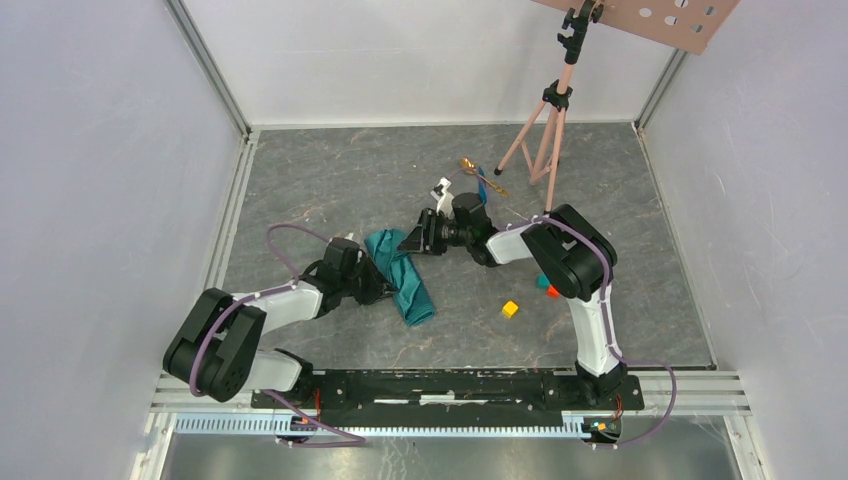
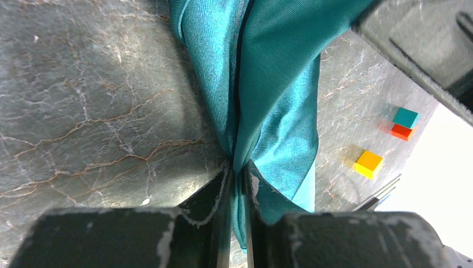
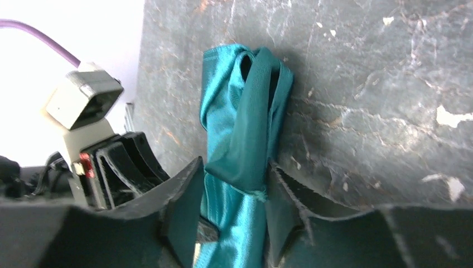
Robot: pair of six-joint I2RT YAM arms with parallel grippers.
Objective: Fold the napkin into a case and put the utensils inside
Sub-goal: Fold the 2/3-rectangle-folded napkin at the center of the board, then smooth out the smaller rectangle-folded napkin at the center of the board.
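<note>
Plainly, the left claw (image 2: 237,173) is clamped on the napkin (image 2: 268,84): its jaws meet on a pinch of teal cloth at the lower middle of the left wrist view. The right claw (image 3: 234,192) has its jaws apart on either side of the same cloth, low in the right wrist view. Whether they press the fabric or merely straddle it I cannot tell.

Seen from above, the napkin lies just left of centre, between the two claws. It forms a narrow, rumpled strip running from upper left to lower right. The folds look loose and twisted, so I judge the case only part made. The utensils are not in it. The gold spoon (image 1: 468,163) and the blue stick (image 1: 484,183) lie together above and to the right of the napkin, well apart from it. What is left, as I read it, is to tidy the fold, then fetch both utensils and slide them in.

The table (image 1: 330,170) is dark grey stone-patterned with pale veins. A yellow cube (image 1: 510,309) sits to the right of the napkin's lower end. A red cube (image 2: 401,132) and a teal cube (image 2: 406,116) sit close together beyond it. Pale walls (image 1: 100,150) close in three sides. A pink tripod (image 1: 545,140) at upper right carries a perforated board (image 1: 650,20).
</note>
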